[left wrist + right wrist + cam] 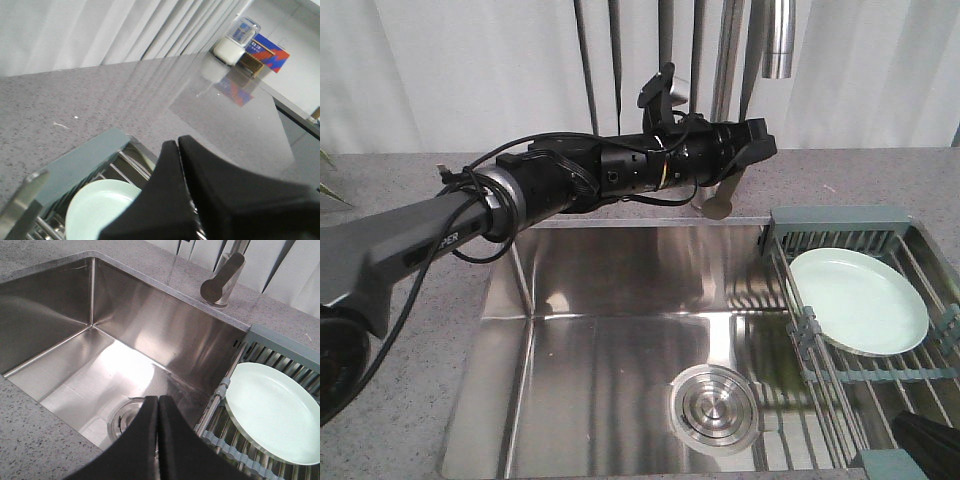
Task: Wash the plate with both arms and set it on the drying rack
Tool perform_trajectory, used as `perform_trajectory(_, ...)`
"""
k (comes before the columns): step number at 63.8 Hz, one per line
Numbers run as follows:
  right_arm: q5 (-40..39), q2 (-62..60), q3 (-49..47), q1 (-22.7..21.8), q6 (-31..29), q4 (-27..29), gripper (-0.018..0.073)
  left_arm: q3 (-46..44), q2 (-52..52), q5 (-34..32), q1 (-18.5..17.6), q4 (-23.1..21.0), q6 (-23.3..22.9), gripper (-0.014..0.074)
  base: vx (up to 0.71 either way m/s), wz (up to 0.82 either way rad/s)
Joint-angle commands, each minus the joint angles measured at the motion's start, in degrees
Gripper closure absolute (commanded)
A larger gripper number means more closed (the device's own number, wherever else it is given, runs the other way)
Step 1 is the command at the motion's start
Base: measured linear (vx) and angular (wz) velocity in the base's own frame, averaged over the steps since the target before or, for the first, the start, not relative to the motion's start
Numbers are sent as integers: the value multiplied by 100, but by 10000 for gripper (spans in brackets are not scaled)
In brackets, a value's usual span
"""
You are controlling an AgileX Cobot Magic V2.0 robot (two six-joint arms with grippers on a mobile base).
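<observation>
So the plate is sitting face up on the drying rack, which spans the right end of the sink, and it lies a bit tilted across the wires with its far edge near the grey-green end piece at the back. Nothing is holding it. The left gripper has its 2 fingers pressed together with no gap and nothing between them, and from its wrist camera it's up above the back edge of the rack, looking down at a slice of the plate. The left arm stretches across the back rim of the sink at faucet height, well clear of the basin. The right gripper is also closed tight and empty, hovering over the front right part of the sink with the drain just behind its tips and the plate off to its right. Whether the plate is wet, I can't tell from these shots. My read is either the job is basically done, since the plate is right where the task wants it and both pincers are shut and out of the way, or it hasn't started and the plate is just parked there. The basin looks dry-ish and bare apart from the drain, no water running from the faucet, so I honestly can't call it.
</observation>
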Motion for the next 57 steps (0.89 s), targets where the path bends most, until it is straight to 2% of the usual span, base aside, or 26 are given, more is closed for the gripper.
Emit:
perform_trajectory(1,-225,54,-149,-22,-6,196,564,211,-717,-213,10,-128,-133,603,0,0)
perform_trajectory(8,-225,54,-149,-22,-6,196,564,1082,-1167,-255,10,136,-133,603,0,0)
perform_trajectory(22,-225,54,-149,-22,-6,189,564,2826,-2640,-259,10,1580,-129,603,0,0)
perform_trajectory(32,-225,54,-149,-22,-6,189,564,3920,-4180,-26,10,2074,-129,603,0,0)
perform_trajectory(49,-299,54,-149,-22,6,212,564,5958,-7126,1444,10,2074,-129,603,0,0)
perform_trajectory(57,-555,54,-149,-22,493,346,564,7043,-8593,2271,10,1962,-129,603,0,0)
